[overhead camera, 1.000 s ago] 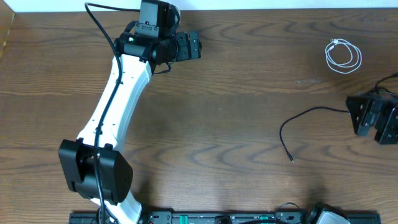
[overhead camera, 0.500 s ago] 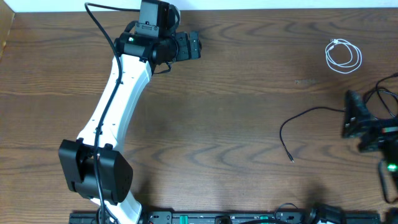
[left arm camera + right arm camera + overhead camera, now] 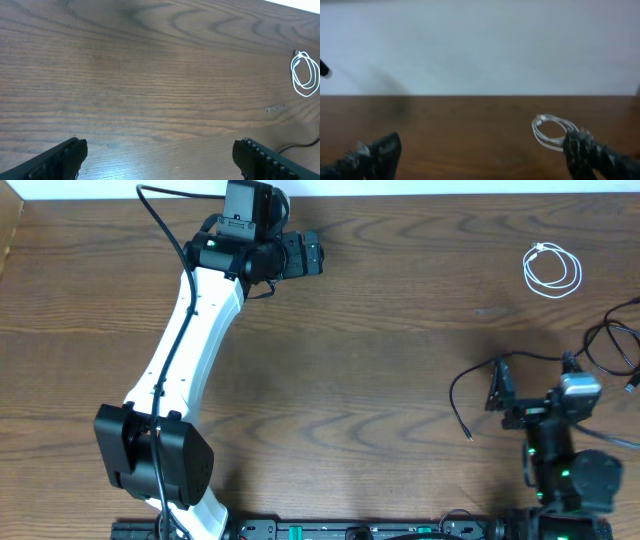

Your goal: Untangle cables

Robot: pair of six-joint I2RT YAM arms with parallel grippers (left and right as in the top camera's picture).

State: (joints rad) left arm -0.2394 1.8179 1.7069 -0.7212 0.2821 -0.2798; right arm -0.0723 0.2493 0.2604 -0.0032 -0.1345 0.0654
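Your right hand [image 3: 480, 157] was spread and empty, the coiled white cable [image 3: 547, 132] lying ahead of it on the desk [image 3: 445, 125]. Your left hand [image 3: 160, 160], also spread, sat well apart.

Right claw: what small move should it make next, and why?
Probably draw the right claw back toward its base, open and empty. The white cable lies coiled well apart from the black cable, so nothing seems left to separate.
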